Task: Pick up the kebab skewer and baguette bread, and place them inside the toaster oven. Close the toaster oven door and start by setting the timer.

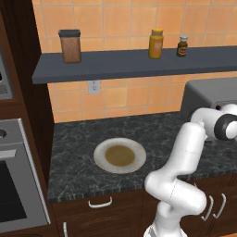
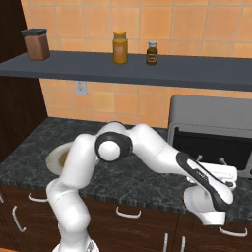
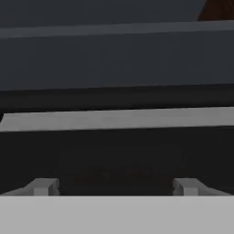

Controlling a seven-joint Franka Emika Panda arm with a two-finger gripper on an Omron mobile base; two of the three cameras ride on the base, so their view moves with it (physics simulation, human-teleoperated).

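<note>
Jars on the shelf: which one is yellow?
The middle jar, with its yellow-orange lid. The big brown jar at the left has a black lid, and the small dark bottle stands at the right.

The left base view is looking forward and down from behind the arm, taking in the counter [image 1: 83,139], the plate [image 1: 102,144] at center and the toaster oven [image 1: 208,95] at the right edge. The right base view is facing the same counter [image 2: 147,182] from the other side, sharing the shelf [image 2: 147,69], with the toaster oven [image 2: 211,115] at right. The hand view is sitting very close to the toaster oven's dark front [image 3: 117,68], looking straight at it.
</note>
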